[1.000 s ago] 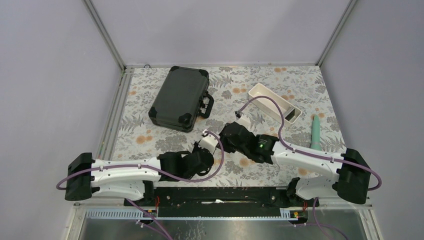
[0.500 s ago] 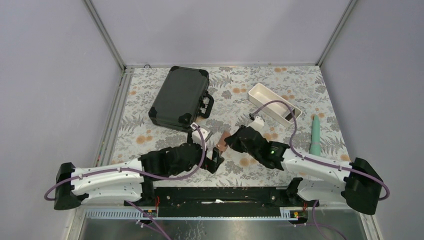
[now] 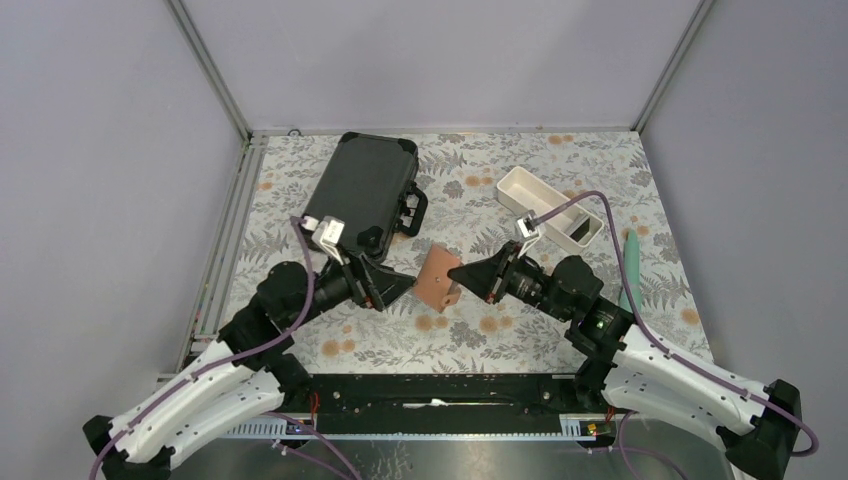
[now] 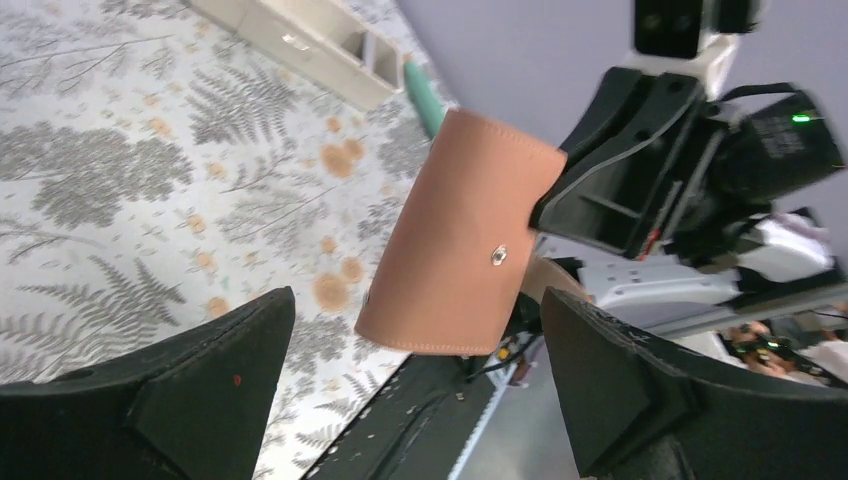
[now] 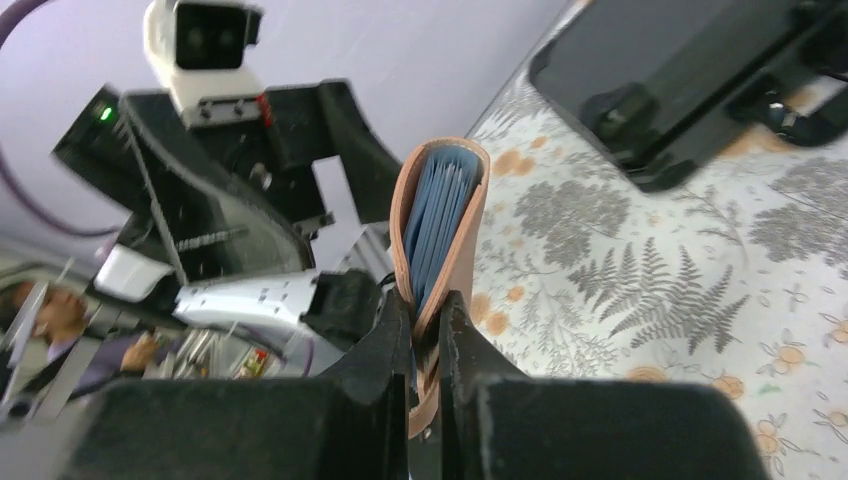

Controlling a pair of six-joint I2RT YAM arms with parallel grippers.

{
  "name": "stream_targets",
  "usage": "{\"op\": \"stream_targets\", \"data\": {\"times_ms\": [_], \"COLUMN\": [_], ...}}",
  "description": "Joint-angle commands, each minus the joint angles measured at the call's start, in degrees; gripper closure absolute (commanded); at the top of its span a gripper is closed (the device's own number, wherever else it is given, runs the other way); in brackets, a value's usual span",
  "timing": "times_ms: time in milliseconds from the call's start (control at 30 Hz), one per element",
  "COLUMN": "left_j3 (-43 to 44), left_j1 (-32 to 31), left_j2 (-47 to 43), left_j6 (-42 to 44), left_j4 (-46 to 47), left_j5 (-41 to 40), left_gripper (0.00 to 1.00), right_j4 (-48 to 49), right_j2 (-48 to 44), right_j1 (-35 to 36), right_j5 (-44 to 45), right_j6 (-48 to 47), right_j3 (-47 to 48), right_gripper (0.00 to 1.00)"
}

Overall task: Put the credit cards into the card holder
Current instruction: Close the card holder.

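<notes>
one card holder [image 3: 437, 279], one black case [image 3: 355, 195], one white tray [image 3: 521, 186]

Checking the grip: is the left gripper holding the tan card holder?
No, the left gripper stands wide open, clear of the card holder, which the right gripper pinches.

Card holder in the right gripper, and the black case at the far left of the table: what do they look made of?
Card holder: looks like tan leather or an imitation, matte, with faint stitching along the edge and a small metal snap. The pale blue pockets inside may be fabric.
Black case: seemingly hard moulded plastic with a slight sheen, reinforced corners and a handle.
</notes>
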Motion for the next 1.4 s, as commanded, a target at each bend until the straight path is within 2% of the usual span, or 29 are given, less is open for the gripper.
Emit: {"op": "stream_targets", "data": {"times_ms": [0, 167, 233, 300, 367, 500, 633, 733, 833, 900, 967, 1067, 1100, 1167, 1200, 1233, 1267, 1300, 1367], "left_j3": [1.72, 3.09, 2.44, 0.74, -1.4, -4.72, -5.75, -6.5, -7.59, -8.45, -8.85, -9.27, -9.31, -9.28, -9.13, -8.61, -7.93, -7.2, -5.56], "left_j1": [2.65, 2.85, 2.79, 2.79, 2.85, 2.79, 2.79, 2.79, 2.79, 2.79, 2.8, 2.79, 2.79, 2.79, 2.79, 2.79, 2.79, 2.83, 2.79], "left_j2": [-2.45, -1.02, -1.01, -1.44, -2.04, -3.07, -3.34, -2.98, -2.68, -2.48, -2.36, -2.51, -2.65, -3.24, -3.69, -4.24, -4.71, -5.28, -6.22], "left_j6": [-4.76, -6.37, -7.29, -8.97, -11.79, -15.73, -16.35, -16.44, -17.38, -18.22, -18.49, -18.41, -18.19, -17.35, -16.44, -15.3, -13.86, -11.81, -9.28], "left_j4": [4.68, 6.19, 7.45, 11.06, 16.37, 22.96, 22.91, 22.52, 24.08, 25.67, 26.4, 26.35, 26.2, 24.65, 23.16, 20.78, 18.21, 14.9, 8.77], "left_j5": [11.58, 21.18, 23.09, 25.46, 28.16, 31.62, 33.27, 34.11, 34.94, 35.39, 35.48, 35.27, 34.99, 33.37, 31.99, 30.03, 27.81, 25.16, 19.13], "left_gripper": [0.01, 0.01, 0.05, 0.13, 0.28, 0.42, 0.54, 0.55, 0.62, 0.7, 0.84, 1.0, 1.0, 1.0, 1.0, 1.0, 1.0, 1.0, 1.0], "right_j4": [5.33, 8.17, 10.83, 13.38, 15.67, 15.9, 16.41, 16.71, 16.91, 17.26, 17.24, 16.62, 15.84, 13.13, 11.26, 8.62, 5.63, 2.03, -5.81], "right_j2": [-1.26, 0.27, 0.7, 1.71, 2.89, 4.37, 5.78, 6.28, 6.82, 7.15, 7.34, 7.44, 7.36, 7.18, 6.98, 6.68, 6.29, 5.8, 4.87], "right_j1": [-0.99, -1.03, -1.05, -1.06, -1.04, -1.05, -1.03, -1.07, -1.03, -1.05, -1.05, -1.05, -1.05, -1.05, -1.05, -1.05, -1.05, -1.03, -1.05], "right_j5": [-14.88, -24.67, -27.16, -29.41, -30.92, -32.43, -33.83, -34.69, -35.65, -36.16, -36.29, -35.47, -34.88, -33.17, -32.15, -30.22, -27.45, -24.32, -15.82], "right_j6": [-3.26, -1.34, 0.1, 1.9, 2.91, 2.34, 2.3, 2.15, 2.34, 2.5, 2.4, 1.99, 1.68, 0.59, -0.12, -0.93, -1.88, -2.79, -4.9], "right_j3": [3.8, 7.56, 7.87, 8.16, 8.16, 8.67, 9.53, 10.13, 10.47, 10.62, 10.72, 10.73, 10.79, 11.33, 11.6, 12.07, 12.66, 13.29, 14.69], "right_gripper": [1.0, 1.0, 1.0, 1.0, 1.0, 1.0, 1.0, 1.0, 1.0, 1.0, 1.0, 1.0, 1.0, 0.93, 0.86, 0.72, 0.51, 0.35, 0.14]}}
